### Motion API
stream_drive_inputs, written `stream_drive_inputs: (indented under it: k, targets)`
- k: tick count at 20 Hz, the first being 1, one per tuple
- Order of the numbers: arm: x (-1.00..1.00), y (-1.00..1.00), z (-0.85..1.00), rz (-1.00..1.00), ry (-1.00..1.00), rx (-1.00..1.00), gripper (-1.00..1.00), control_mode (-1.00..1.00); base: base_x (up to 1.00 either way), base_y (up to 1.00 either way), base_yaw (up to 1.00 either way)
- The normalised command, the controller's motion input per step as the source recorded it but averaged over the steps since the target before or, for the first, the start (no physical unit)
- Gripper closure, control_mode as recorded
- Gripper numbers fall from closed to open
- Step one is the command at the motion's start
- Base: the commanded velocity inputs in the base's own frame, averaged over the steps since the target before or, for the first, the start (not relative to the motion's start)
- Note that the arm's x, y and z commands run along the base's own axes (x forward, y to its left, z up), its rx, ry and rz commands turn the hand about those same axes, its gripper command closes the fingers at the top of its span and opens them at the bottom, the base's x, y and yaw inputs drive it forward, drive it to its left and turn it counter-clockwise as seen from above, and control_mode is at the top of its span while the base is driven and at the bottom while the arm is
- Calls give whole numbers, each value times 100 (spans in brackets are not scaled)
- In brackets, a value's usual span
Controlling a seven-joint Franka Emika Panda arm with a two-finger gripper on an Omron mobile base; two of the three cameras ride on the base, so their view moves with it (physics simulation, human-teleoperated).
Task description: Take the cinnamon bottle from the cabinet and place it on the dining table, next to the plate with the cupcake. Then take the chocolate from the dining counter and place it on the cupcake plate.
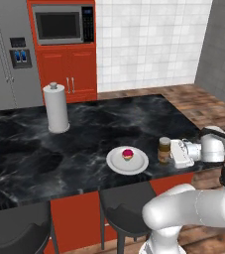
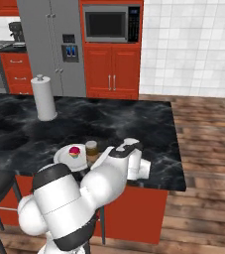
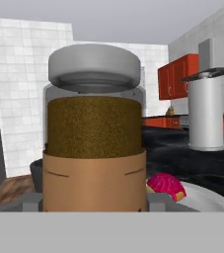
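While the cinnamon bottle (image 1: 164, 150) stands upright on the dark counter (image 1: 84, 144), just beside the plate (image 1: 115, 163) with the cupcake (image 1: 127, 154), my gripper (image 1: 172, 152) sits level around it, jaws held close at its sides. I cannot tell whether my fingers press it or have let go. If I pull away at a slant, a finger could catch the label and tip the bottle onto the plate. It also stands near the counter's front edge, so a nudge outward might drop it.

Arm (image 1: 193, 208): glossy white rounded segments, dark grey-black joint bands; white boxy hand (image 1: 182, 153) beside the countertop (image 1: 59, 149).
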Motion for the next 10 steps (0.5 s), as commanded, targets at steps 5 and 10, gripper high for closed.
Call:
stream_drive_inputs:
  k: [5, 10]
  targets:
    - [13, -2, -15, 0, 0, 0, 100, -100, 0, 0, 0]
    - [12, -6, -1, 0, 0, 0, 100, -100, 0, 0, 0]
